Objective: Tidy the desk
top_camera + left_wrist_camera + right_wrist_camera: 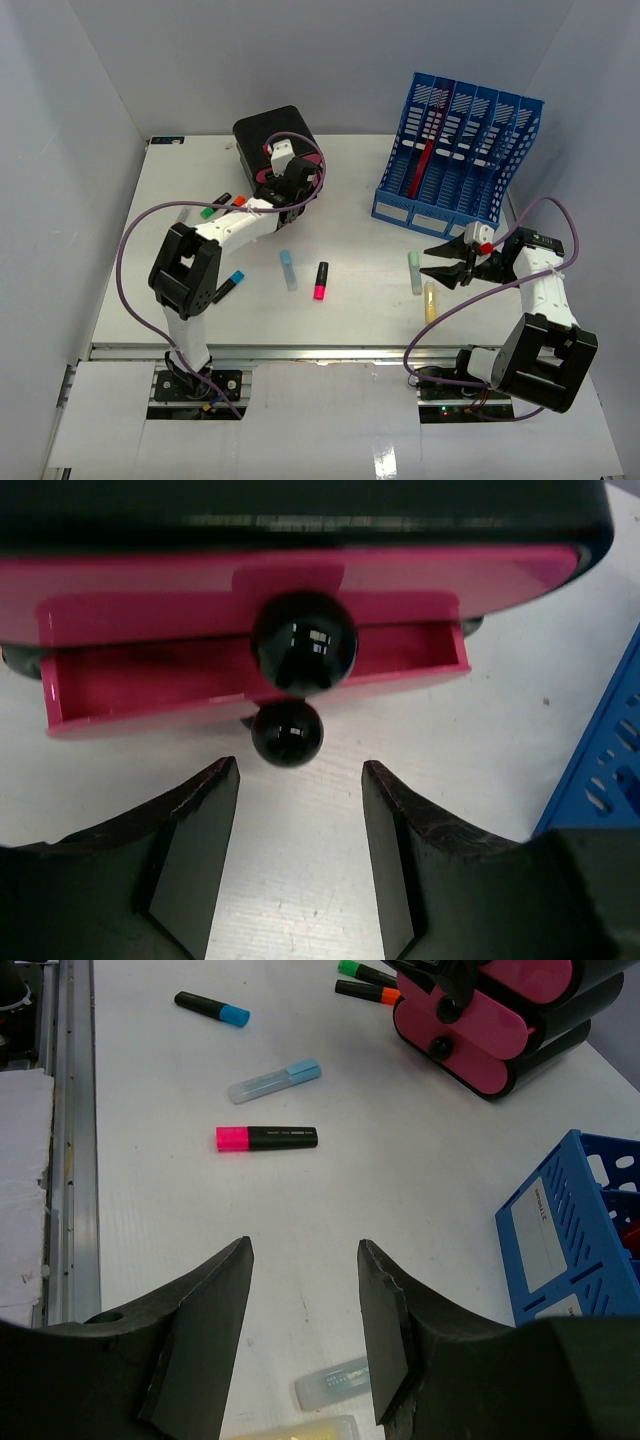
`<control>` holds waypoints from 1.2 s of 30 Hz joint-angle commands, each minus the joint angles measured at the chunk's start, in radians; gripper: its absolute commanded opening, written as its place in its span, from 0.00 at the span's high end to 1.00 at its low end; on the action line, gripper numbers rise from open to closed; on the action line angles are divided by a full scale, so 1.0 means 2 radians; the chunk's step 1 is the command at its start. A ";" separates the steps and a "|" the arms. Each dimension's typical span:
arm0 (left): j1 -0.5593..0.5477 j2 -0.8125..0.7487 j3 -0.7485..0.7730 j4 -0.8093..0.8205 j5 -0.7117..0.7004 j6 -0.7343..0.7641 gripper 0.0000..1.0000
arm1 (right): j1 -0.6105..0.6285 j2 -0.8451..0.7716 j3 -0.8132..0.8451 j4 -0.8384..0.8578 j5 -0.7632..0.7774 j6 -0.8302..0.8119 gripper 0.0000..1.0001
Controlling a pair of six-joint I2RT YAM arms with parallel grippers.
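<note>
Left tool (300,780) spread, empty, just before the open pink drawer (250,675); right tool (305,1260) spread, empty, above the worktop (360,290), which lies under both arms carrying a pink highlighter (267,1138) and others loose, so sorting looks barely begun.

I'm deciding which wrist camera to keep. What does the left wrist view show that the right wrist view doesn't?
Left wrist only: the inside of the pulled-out pink drawer, with nothing visible in it. Right wrist only: the pink marker, the light blue marker and the metal rail. Both: the drawer unit, the blue rack and the white desk.
</note>
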State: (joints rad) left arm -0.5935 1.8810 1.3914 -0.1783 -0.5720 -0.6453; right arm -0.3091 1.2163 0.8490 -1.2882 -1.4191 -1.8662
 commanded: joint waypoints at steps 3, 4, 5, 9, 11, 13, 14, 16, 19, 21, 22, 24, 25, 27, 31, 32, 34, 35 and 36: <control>0.006 0.028 0.046 -0.005 -0.025 0.024 0.37 | -0.004 -0.007 0.019 -0.011 -0.019 -0.002 0.47; 0.006 0.033 0.050 -0.006 -0.026 0.026 0.37 | -0.004 -0.007 0.019 -0.011 -0.019 -0.002 0.47; 0.006 0.036 0.053 -0.008 -0.027 0.027 0.37 | -0.004 -0.008 0.019 -0.012 -0.018 -0.002 0.47; 0.007 0.044 0.060 -0.015 -0.028 0.027 0.38 | -0.004 -0.008 0.018 -0.011 -0.018 -0.001 0.47; 0.008 0.049 0.064 -0.020 -0.029 0.027 0.38 | -0.004 -0.008 0.018 -0.011 -0.019 -0.001 0.47; 0.009 0.054 0.067 -0.023 -0.030 0.027 0.38 | -0.004 -0.007 0.018 -0.011 -0.019 -0.001 0.47; 0.010 0.056 0.068 -0.024 -0.030 0.026 0.38 | -0.004 -0.007 0.018 -0.011 -0.019 -0.001 0.47; 0.012 0.060 0.070 -0.025 -0.029 0.025 0.38 | -0.004 -0.007 0.019 -0.011 -0.019 -0.001 0.47; 0.014 0.065 0.072 -0.025 -0.032 0.024 0.41 | -0.005 -0.007 0.019 -0.012 -0.019 0.000 0.47; 0.015 0.067 0.074 -0.025 -0.034 0.024 0.44 | -0.005 -0.006 0.019 -0.012 -0.019 0.000 0.47; 0.015 0.067 0.075 -0.025 -0.034 0.024 0.46 | -0.005 -0.006 0.019 -0.011 -0.019 0.000 0.47; 0.015 0.066 0.075 -0.026 -0.034 0.024 0.52 | -0.005 -0.006 0.019 -0.012 -0.019 0.000 0.47; 0.015 0.064 0.072 -0.025 -0.033 0.023 0.56 | -0.005 -0.006 0.019 -0.011 -0.019 0.000 0.47; 0.015 0.058 0.065 -0.025 -0.027 0.019 0.67 | -0.005 -0.006 0.019 -0.011 -0.019 0.000 0.47; 0.014 0.034 0.042 -0.024 -0.010 0.007 0.85 | -0.006 -0.007 0.019 -0.011 -0.019 0.000 0.47; 0.011 0.029 0.034 -0.023 -0.005 0.005 0.87 | -0.007 -0.007 0.019 -0.012 -0.019 0.000 0.47; 0.002 0.012 0.017 -0.021 -0.004 0.002 0.88 | -0.006 -0.007 0.019 -0.012 -0.019 0.000 0.47; -0.007 0.003 0.005 -0.016 -0.005 0.000 0.89 | -0.006 -0.007 0.019 -0.012 -0.020 0.000 0.47; -0.012 -0.009 -0.010 -0.015 -0.005 -0.004 0.89 | -0.006 -0.007 0.019 -0.012 -0.020 0.000 0.47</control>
State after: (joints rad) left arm -0.5804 1.9906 1.4476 -0.2062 -0.5873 -0.6173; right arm -0.3141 1.2163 0.8494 -1.2883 -1.4218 -1.8652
